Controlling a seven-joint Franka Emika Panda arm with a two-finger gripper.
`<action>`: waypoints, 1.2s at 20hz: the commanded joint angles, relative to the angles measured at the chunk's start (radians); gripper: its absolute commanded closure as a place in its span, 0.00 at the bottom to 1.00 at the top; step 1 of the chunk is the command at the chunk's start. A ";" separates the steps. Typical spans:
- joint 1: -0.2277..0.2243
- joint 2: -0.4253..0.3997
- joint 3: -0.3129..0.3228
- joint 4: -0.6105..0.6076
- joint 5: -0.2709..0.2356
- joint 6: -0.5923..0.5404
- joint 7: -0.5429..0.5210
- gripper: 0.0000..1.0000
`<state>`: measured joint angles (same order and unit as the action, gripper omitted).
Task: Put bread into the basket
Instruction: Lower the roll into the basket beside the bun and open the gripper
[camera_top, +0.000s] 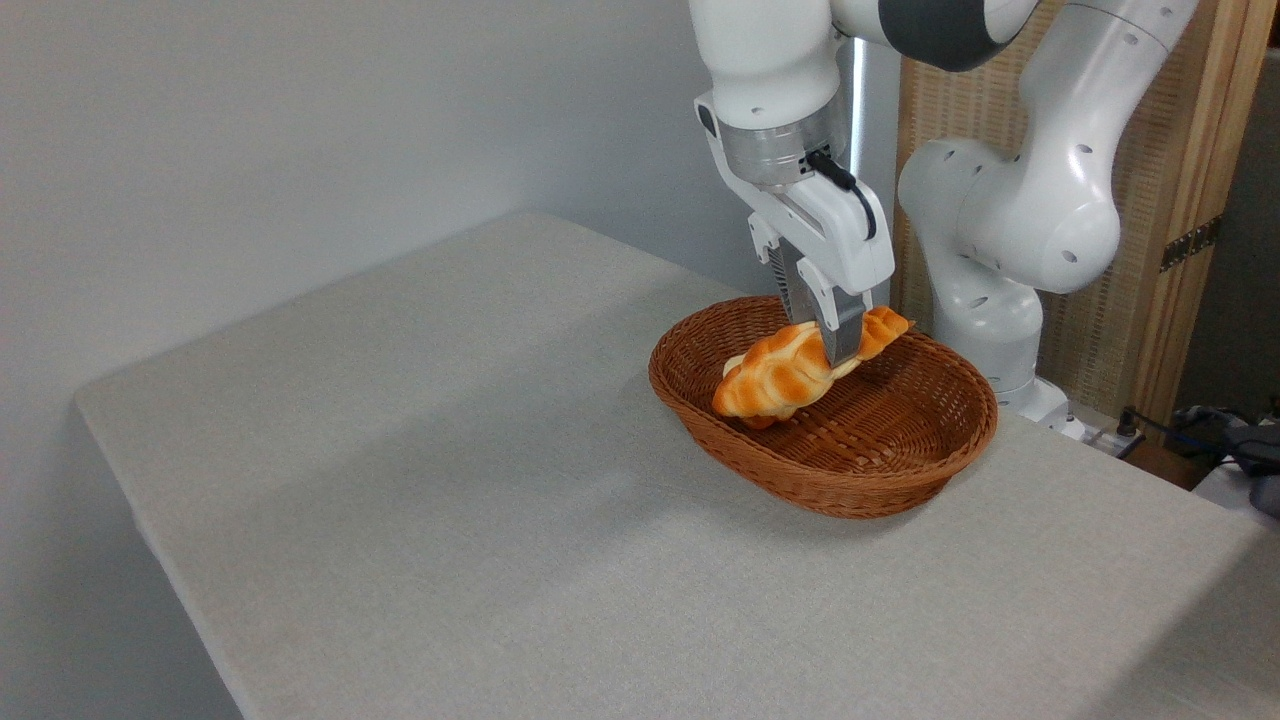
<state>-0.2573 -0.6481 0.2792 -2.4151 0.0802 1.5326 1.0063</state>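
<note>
We see the long braided golden-orange bread loaf (785, 370) held inside the oval brown woven wicker basket (860, 480), tilted: its lower pointed end dips toward 8 o'clock near the basket floor, its upper end rises toward 2 o'clock, over the far rim. Whether the low end touches the weave we can't tell. A bit of something pale shows just under the loaf; too hidden to identify.

The white two-finger gripper (835, 345) is clamped on the loaf approx. two-thirds up its length, fingers (838, 335) pointing down w/ the near one lying across the bread's front. The gripper body leans slightly, w/ a black cable looping along its side. Above it sits the silver wrist ring, then the white Franka arm (1010, 200) goes up out of frame at 12 o'clock and comes back down via a bulky elbow joint at 1–2 o'clock of the basket, base standing just behind the table edge.

The basket rests on a pale grey cloth-textured table (450, 480), toward its 2 o'clock part. A plain light grey wall (250, 130) runs behind at 10–12 o'clock. At 1–3 o'clock we see a wood-framed woven screen (1180, 250), w/ dark cables (1190, 425) low at 3 o'clock.
</note>
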 joint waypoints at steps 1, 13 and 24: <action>-0.013 -0.012 0.014 0.002 0.016 -0.022 0.018 0.00; -0.013 -0.008 0.017 0.013 0.016 -0.012 0.018 0.00; -0.017 0.111 0.028 0.284 -0.082 0.056 -0.061 0.00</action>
<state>-0.2573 -0.6310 0.2888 -2.2528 0.0561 1.5616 1.0026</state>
